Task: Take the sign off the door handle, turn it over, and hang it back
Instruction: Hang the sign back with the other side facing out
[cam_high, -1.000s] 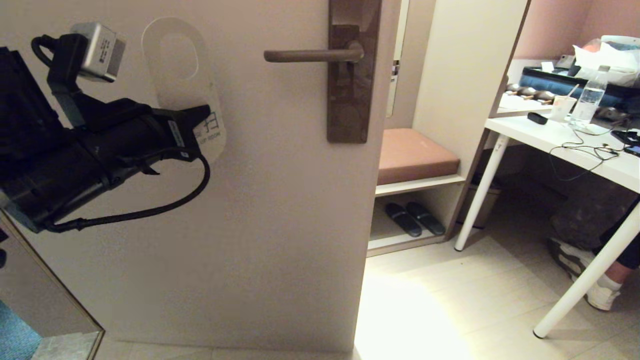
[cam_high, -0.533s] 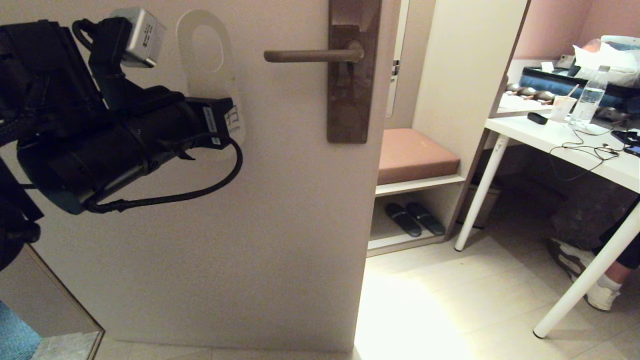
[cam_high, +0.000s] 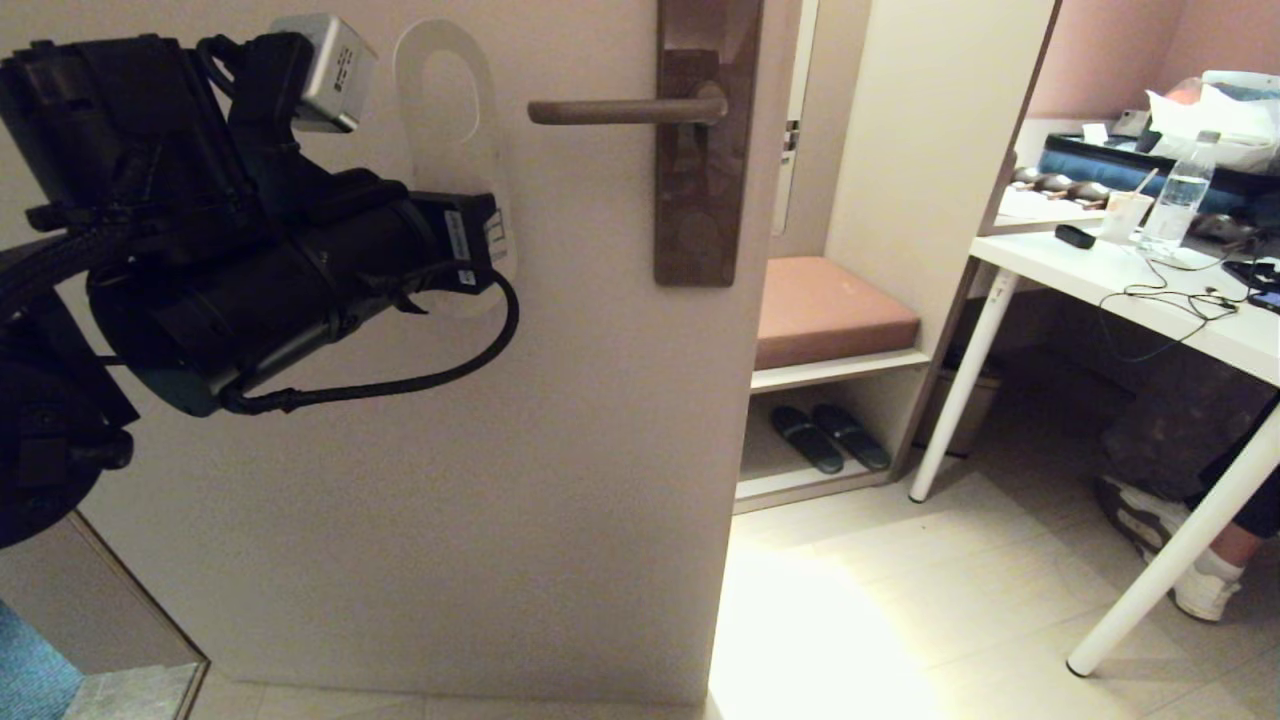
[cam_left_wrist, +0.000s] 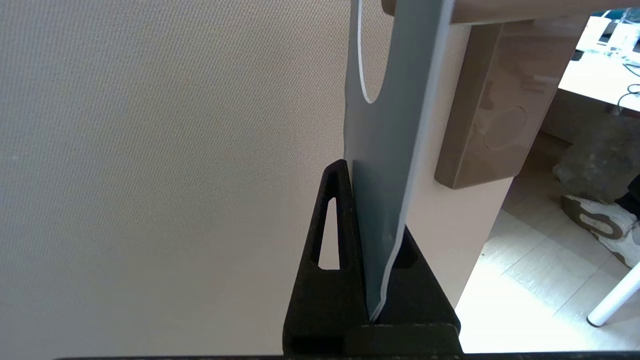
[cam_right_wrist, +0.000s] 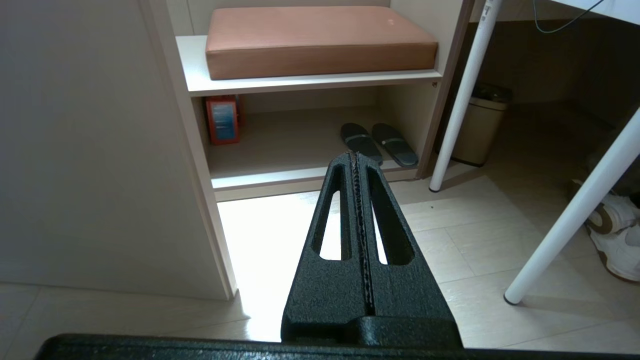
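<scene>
The sign (cam_high: 462, 165) stands upright against the door, white face toward the head camera, with its oval hole a little left of the free end of the door handle (cam_high: 620, 110) and apart from it. My left gripper (cam_high: 495, 245) is shut on the sign's lower part. In the left wrist view the sign (cam_left_wrist: 387, 150) shows its blue-grey face, pinched in the left gripper (cam_left_wrist: 372, 210), with the door handle (cam_left_wrist: 500, 10) just beyond it. My right gripper (cam_right_wrist: 355, 156) hangs low over the floor, shut and empty, out of the head view.
The brown backplate (cam_high: 705, 150) sits near the door's edge. Right of the door are a cushioned bench (cam_high: 830, 310) with slippers (cam_high: 830, 437) under it, a white table (cam_high: 1150, 290) with a bottle (cam_high: 1180, 205), and a person's shoe (cam_high: 1140, 510).
My left gripper has carried the sign to the right and slightly up, bringing its hole close to the lever's free end. The right arm has not moved.
</scene>
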